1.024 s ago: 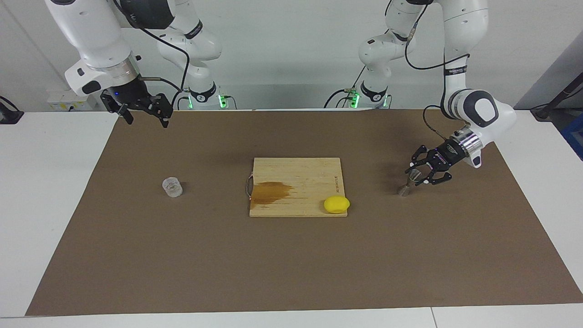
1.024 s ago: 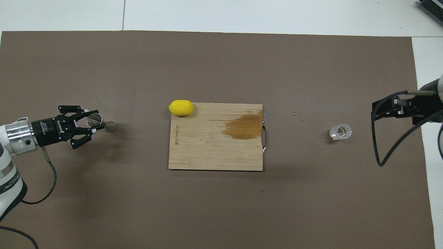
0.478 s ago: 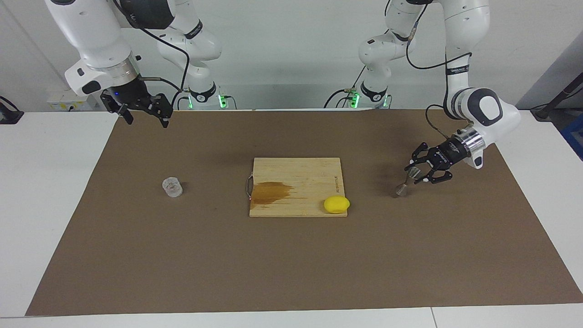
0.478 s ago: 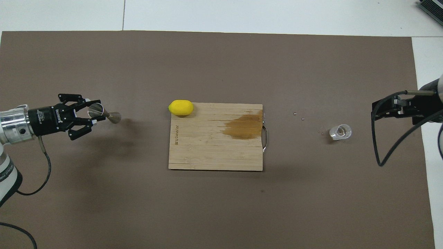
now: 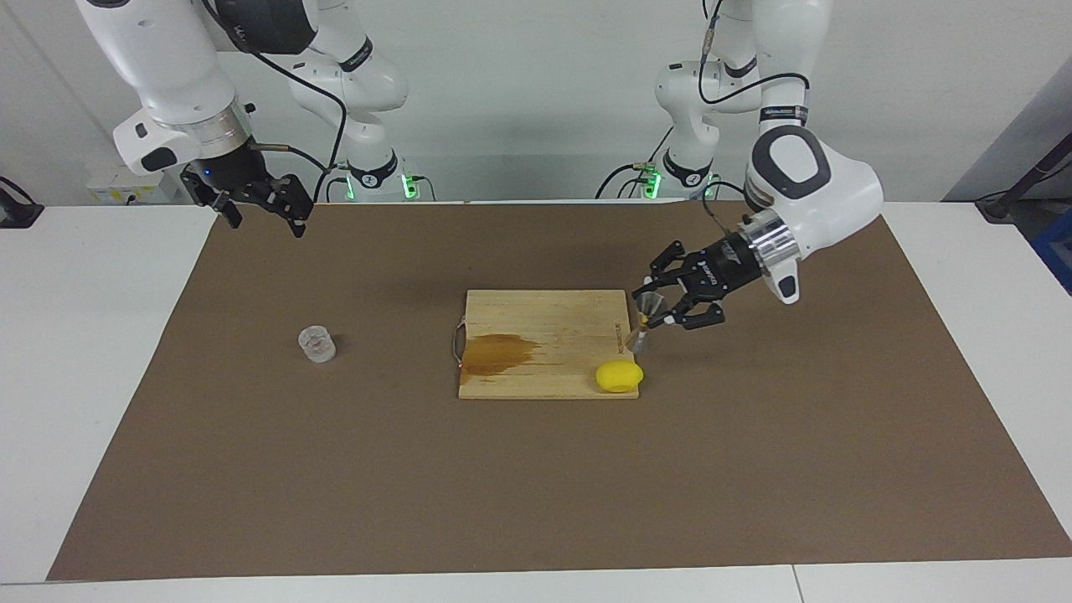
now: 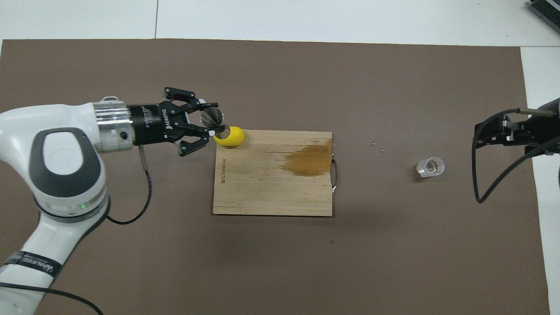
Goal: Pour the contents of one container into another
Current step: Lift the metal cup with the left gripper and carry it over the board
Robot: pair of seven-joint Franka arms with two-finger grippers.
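The clear glass tumbler [image 5: 316,344] stands on the brown mat toward the right arm's end; it also shows in the overhead view [image 6: 430,167]. My left gripper [image 5: 651,312] [image 6: 214,124] is shut on the steel jigger [image 5: 639,328] [image 6: 211,117]. It holds the jigger tilted in the air over the edge of the cutting board [image 5: 544,322] at the left arm's end, above the lemon [image 5: 619,376]. My right gripper [image 5: 264,215] [image 6: 496,133] hangs open and empty above the mat's edge, apart from the tumbler.
The wooden cutting board [image 6: 262,188] lies mid-mat with a dark wet stain [image 6: 308,159] and a metal handle toward the tumbler. The yellow lemon [image 6: 229,136] sits on its corner. Small specks [image 6: 377,146] lie on the mat between board and tumbler.
My left gripper has lifted the jigger off the mat and carried it toward the cutting board, now beside the lemon. The right arm has barely moved.
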